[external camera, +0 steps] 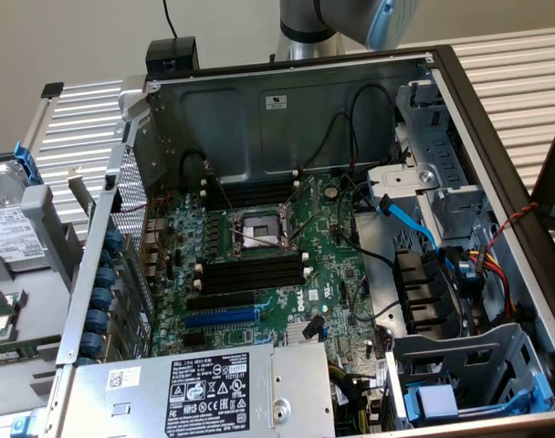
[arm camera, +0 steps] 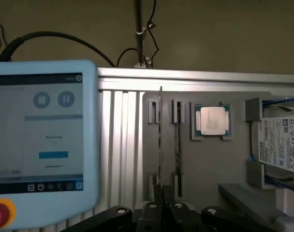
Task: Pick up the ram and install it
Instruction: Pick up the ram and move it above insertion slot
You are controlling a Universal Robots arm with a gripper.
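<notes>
In the wrist view the ram stands on edge in a grey holder tray, seen as a thin dark line. A second thin stick stands in the neighbouring groove. My gripper hovers near the ends of these two sticks with its black fingers pressed together and nothing visible between them. In the exterior view the open computer case shows the green motherboard with long black memory slots on both sides of the processor socket. Part of my arm shows above the case's back wall.
A teach pendant stands beside the holder. A processor chip and a hard drive lie in the same tray. Inside the case are a blue slot, loose cables, drive cages and the power supply.
</notes>
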